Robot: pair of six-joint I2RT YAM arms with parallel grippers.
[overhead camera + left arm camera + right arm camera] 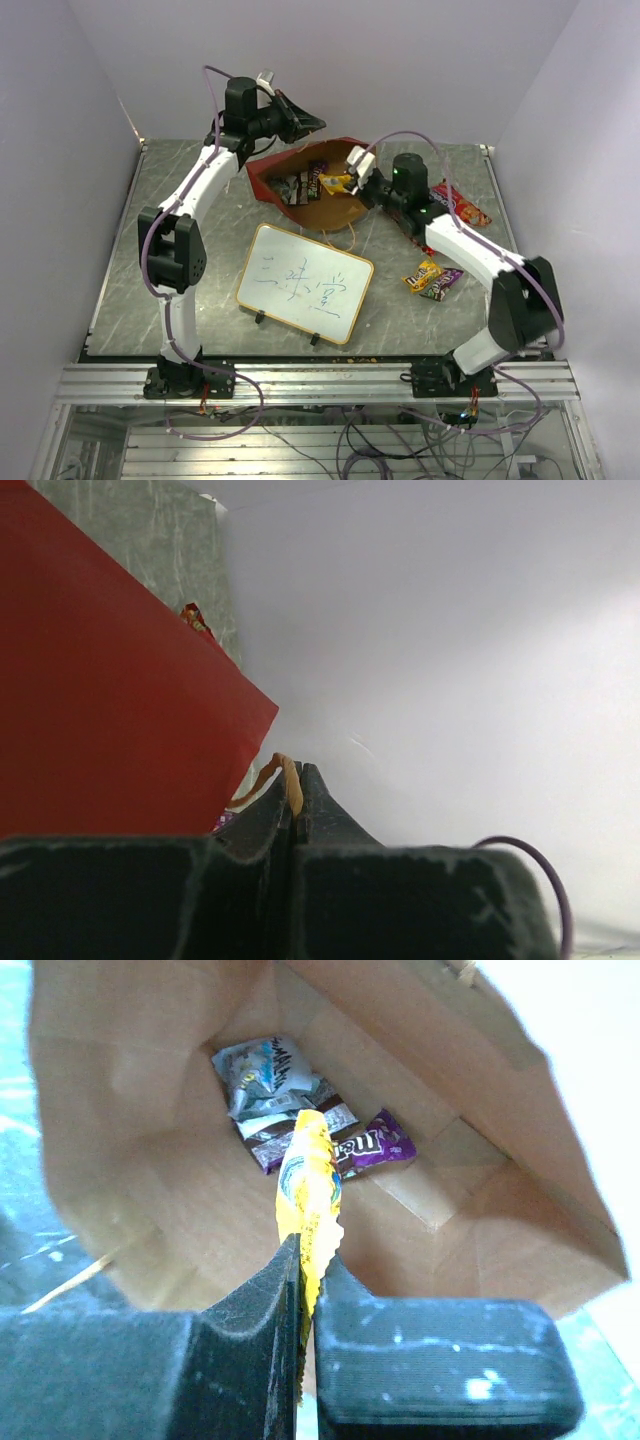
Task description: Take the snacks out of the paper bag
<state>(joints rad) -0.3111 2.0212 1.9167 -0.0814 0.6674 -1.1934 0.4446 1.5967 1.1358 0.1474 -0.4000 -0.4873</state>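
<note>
Paper bag [330, 210] lies tipped on the tabletop [242, 264], mouth facing the right hand [308, 1260], which is clamped on a yellow packet [308, 1175] (other packets [265, 1075] lie deeper inside). Left hand [297, 775], closed tight, pinches the bag's string handle [284, 766].

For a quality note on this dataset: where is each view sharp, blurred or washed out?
Top view: soft even light, no glare, whiteboard strokes faint. Left wrist view: left tool and pinched handle fairly sharp, wall beside the bag washed out to white. Right wrist view: yellow packet in the right tool slightly soft, packets deeper in clearer, top right corner blown out.
</note>
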